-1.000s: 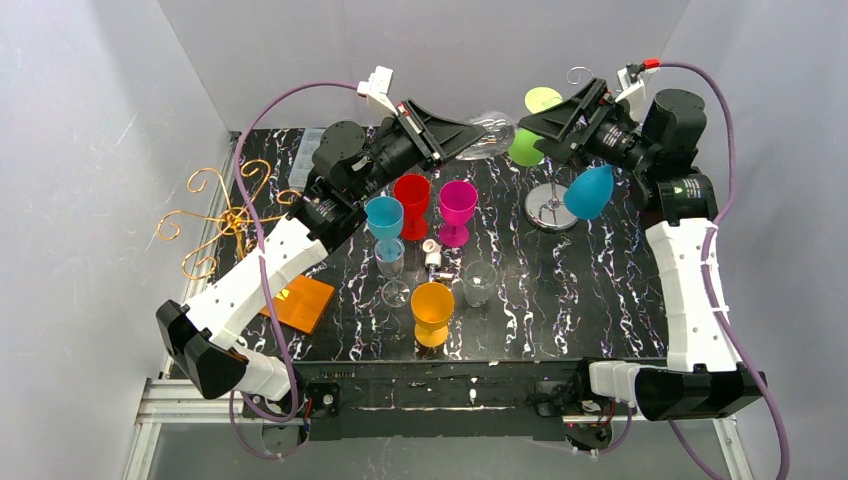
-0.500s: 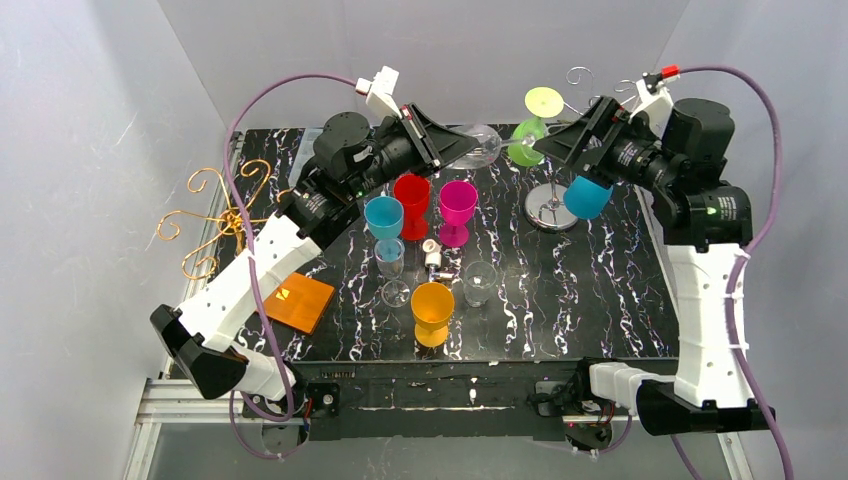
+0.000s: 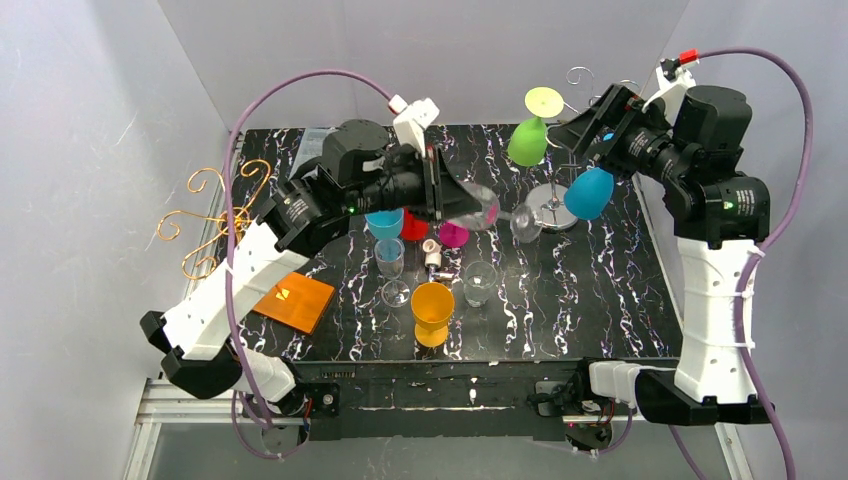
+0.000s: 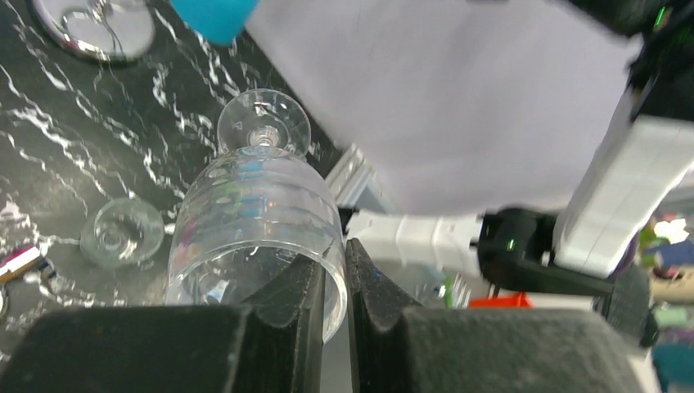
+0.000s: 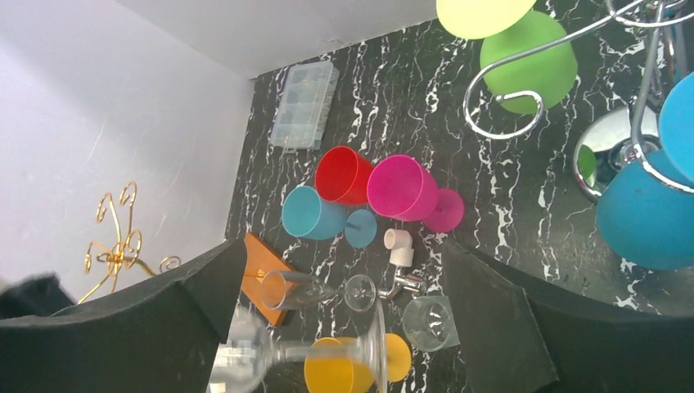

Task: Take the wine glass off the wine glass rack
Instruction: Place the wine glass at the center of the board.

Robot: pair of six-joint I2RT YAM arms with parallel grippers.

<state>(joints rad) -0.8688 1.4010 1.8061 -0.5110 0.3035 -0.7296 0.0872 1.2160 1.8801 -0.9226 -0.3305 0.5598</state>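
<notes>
Now that the clear wine glass [image 4: 254,221] is off the wine glass rack [image 3: 555,205]: carrying stage, I'd judge, with setting down to come.
Left claw [image 4: 331,274]: clamped on the bowl's rim, the stem and foot pointing away from it.
Next move: lower gently and tip upright, since thin, smooth glass may slip.
Right claw [image 3: 585,128]: spread wide, empty, just beside the rack's chrome wire hooks.
Rack's load: glossy green goblet [image 3: 527,140] and blue goblet [image 3: 588,192], near the right claw.
Surface [image 3: 600,290]: black, white-veined, below the left claw.
</notes>
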